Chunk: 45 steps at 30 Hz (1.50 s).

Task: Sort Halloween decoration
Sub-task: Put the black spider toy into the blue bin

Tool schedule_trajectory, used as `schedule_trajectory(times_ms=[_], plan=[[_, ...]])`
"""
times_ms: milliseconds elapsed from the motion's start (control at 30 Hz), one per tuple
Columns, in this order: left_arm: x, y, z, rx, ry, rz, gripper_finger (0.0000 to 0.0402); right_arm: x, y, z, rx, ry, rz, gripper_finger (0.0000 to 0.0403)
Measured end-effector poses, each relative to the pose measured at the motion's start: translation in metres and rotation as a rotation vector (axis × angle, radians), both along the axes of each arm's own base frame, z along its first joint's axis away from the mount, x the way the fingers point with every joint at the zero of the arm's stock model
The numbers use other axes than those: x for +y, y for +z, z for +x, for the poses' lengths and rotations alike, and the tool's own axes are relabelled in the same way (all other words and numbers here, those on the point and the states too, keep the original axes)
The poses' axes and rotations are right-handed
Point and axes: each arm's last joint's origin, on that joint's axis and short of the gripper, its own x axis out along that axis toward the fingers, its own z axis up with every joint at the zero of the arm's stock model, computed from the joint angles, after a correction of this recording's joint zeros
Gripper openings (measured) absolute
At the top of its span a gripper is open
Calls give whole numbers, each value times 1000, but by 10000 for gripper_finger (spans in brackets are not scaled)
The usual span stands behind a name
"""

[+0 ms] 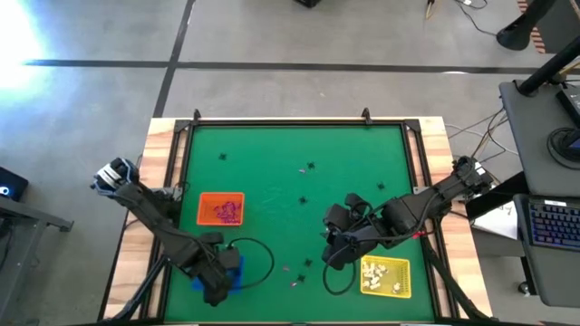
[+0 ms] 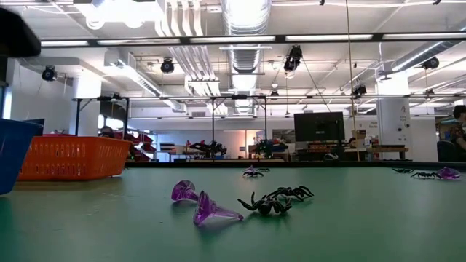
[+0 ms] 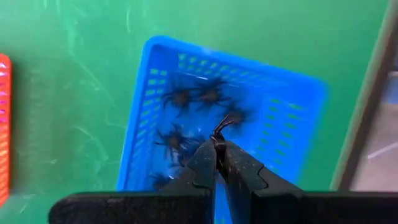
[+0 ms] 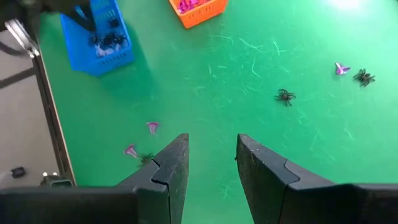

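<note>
Overhead, left pincer (image 1: 220, 288) sits above the blue tray (image 1: 237, 269) at the near left of the worktop (image 1: 272, 172). In its wrist view the fingers (image 3: 205, 165) are pressed together, and a thin black spider (image 3: 220, 126) leg or two sticks out from between the tips: pinching a spider right over the tray. Tray is perforated plastic, rectangular, lattice walls. Several more black spiders (image 3: 180, 96) lie on its floor, many-legged, slightly blurred.

Right pincer (image 1: 333, 254) hangs over the near centre of the worktop, just left of the yellow tray (image 1: 399, 282). Its fingers (image 4: 171, 167) are spread, with bare green mat between them; it holds nothing and touches nothing.

Worktop: green mat, lightly scuffed, wooden border, dark frame rails.

Orange tray (image 1: 205, 204), same lattice plastic, holds pinkish-purple trinkets (image 1: 227, 211). Yellow tray holds small white pieces (image 1: 379, 272); shapes too small to tell.

Loose on the mat:
- two translucent purple trinkets (image 2: 204, 207), cone-like with a flared end, lying on their sides near the front edge
- glossy black spider (image 2: 275, 200) just beside them
- further spiders (image 1: 311, 167) scattered mid-mat and towards the back
- one more purple piece (image 4: 341, 69) beside a spider (image 4: 364, 77) in the right wrist view.
</note>
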Motion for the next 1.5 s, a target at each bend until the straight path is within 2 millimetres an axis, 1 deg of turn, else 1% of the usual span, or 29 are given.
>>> schedule_trajectory(times_ms=[100,267,400,700,800,867,1000,1133,1267,1400,1500], plan=[[4,-20,-4,13,14,3,0,0,0,0,-4,-23,18,123],[10,-36,-10,48,33,12,0,0,0,0,-11,-59,45,123],[11,-38,-11,53,32,17,13,0,0,0,-12,-66,50,123],[11,-38,-12,54,26,19,64,0,0,0,-15,-87,62,123],[13,-37,-13,70,23,37,75,-1,0,0,-15,-89,63,123],[14,-32,-15,92,19,59,79,-1,-2,2,-10,-91,58,123],[18,-13,-19,115,-3,108,79,-5,-6,4,9,-79,32,123],[22,10,-20,59,-32,161,79,-14,-10,8,38,-41,-12,122],[28,31,-24,8,-30,202,80,-23,-15,11,55,-53,-40,113],[38,50,-32,-35,-21,251,80,-34,-24,6,128,-176,-19,105],[46,61,-38,-71,-12,276,80,-43,-35,1,195,-303,-6,110]])
